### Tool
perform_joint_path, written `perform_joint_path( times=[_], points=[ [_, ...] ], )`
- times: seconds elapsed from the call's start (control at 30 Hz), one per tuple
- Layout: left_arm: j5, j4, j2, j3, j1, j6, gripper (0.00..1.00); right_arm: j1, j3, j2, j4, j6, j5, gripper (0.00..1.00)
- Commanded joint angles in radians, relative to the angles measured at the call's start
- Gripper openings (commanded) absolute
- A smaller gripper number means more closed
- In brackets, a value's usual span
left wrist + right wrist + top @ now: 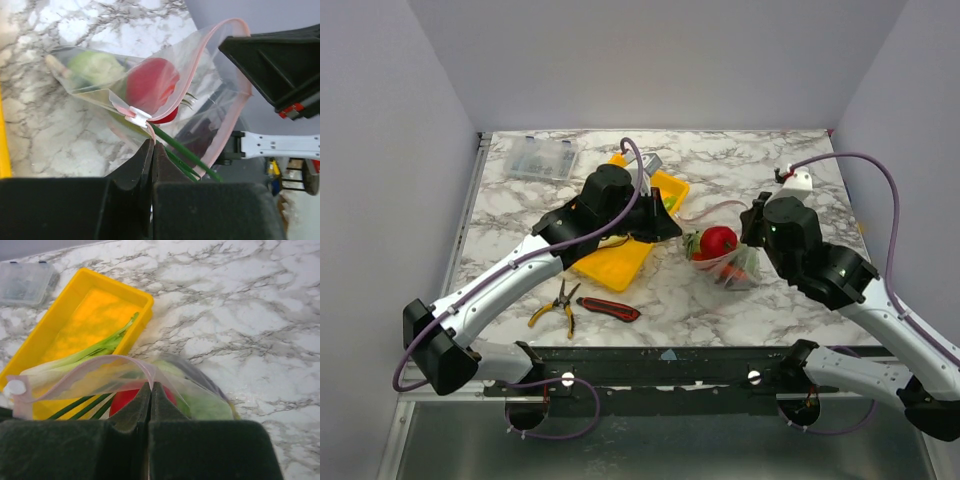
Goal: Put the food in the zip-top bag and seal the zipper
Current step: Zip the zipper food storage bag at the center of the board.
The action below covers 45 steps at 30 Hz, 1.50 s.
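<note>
1. The left jaws are pressed together on the zipper [233, 21], the pink strip along the mouth of the bag [215, 105], with the white slider [137, 116] just beyond their tips. I judge this grip anchors 1 end of the strip for sealing.
2. The right jaws are also clamped on the rim of the mouth, and the clear film arches over their tips. The 2 grips seem meant to hold the mouth up off the desk [240, 315] so the food cannot spill.
3. The bag lies between the 2 pairs of jaws, touching both. The tomato [150, 85] and the cabbage [95, 67] sit inside, against the film.
4. The leek [95, 347] is only partly in. Its green leaves run out of the mouth, pass beside the left jaws and end in the air, clear of the yellow tray [90, 315]. It probably has to go in before the zipper can close.
5. Farthest off, a clear box [542, 157] sits near the desk's far left corner, well apart from the bag.
</note>
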Motion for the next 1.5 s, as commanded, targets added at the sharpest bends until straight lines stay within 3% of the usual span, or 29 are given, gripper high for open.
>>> perform_joint_path(
  times=[0.0,0.17,0.27,0.33,0.5,0.73,1.0,1.13,1.33,1.47],
  points=[
    [0.118,0.078,-0.079,-0.001,0.001,-0.092,0.0,-0.008,0.051,0.042,-0.021,-0.163,0.139,0.01],
    [0.079,0.089,-0.14,-0.056,-0.002,-0.239,0.0,-0.019,0.084,0.123,-0.011,-0.318,0.255,0.01],
    [0.035,0.131,-0.165,-0.109,-0.002,-0.312,0.0,-0.04,0.092,0.171,0.011,-0.401,0.164,0.01],
    [0.011,0.146,-0.169,-0.117,-0.002,-0.346,0.0,-0.042,0.135,0.216,-0.057,-0.35,0.138,0.02],
    [0.012,0.177,-0.151,-0.102,-0.002,-0.358,0.0,-0.042,0.335,0.26,-0.286,-0.128,-0.126,0.39],
    [0.033,0.22,-0.142,-0.095,-0.001,-0.37,0.0,-0.042,0.496,0.246,-0.291,-0.208,-0.532,0.59],
    [0.039,0.243,-0.13,-0.087,-0.002,-0.372,0.0,-0.041,0.639,0.336,-0.293,-0.367,-0.756,0.74],
    [0.038,0.25,-0.128,-0.081,-0.002,-0.37,0.0,-0.041,0.592,0.368,-0.278,-0.397,-0.874,0.72],
    [0.033,0.25,-0.131,-0.08,0.001,-0.364,0.0,-0.042,0.47,0.343,-0.257,-0.391,-0.832,0.56],
    [0.029,0.253,-0.138,-0.09,0.003,-0.363,0.0,-0.041,0.395,0.296,-0.233,-0.378,-0.831,0.4]
  ],
)
